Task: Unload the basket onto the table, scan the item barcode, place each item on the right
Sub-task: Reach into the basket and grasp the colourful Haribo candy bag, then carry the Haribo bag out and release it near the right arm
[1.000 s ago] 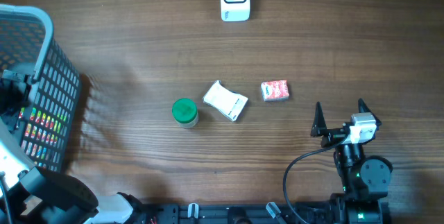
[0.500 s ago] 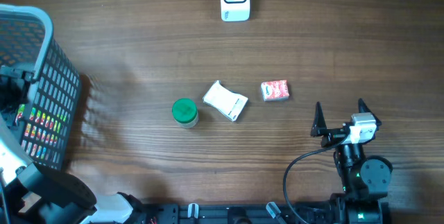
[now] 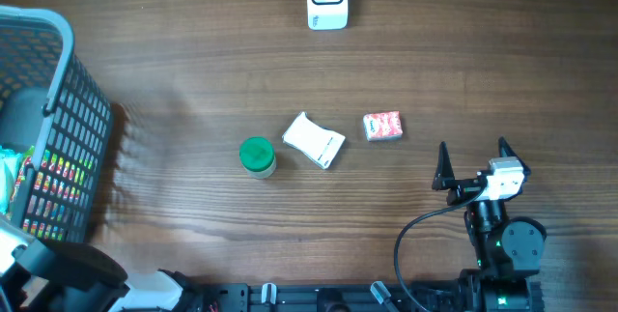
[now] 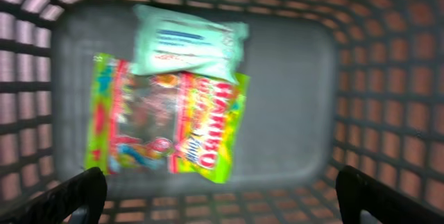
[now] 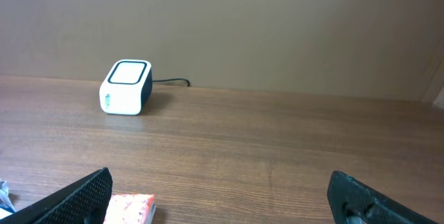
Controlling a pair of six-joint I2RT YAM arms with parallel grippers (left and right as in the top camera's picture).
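Left wrist: candy bag beyond parted jaws

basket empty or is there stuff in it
Not empty: the basket holds a colourful candy bag with a pale green packet overlapping it.

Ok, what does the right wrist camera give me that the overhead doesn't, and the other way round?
Only the right wrist view: the plain wall behind the table, and the scanner seen from the side rather than from above.
Only the overhead: the basket at the left edge, the green-lidded jar and the whole white packet.
Both: the scanner, the red packet, the wooden table, and the right gripper, open and holding nothing.
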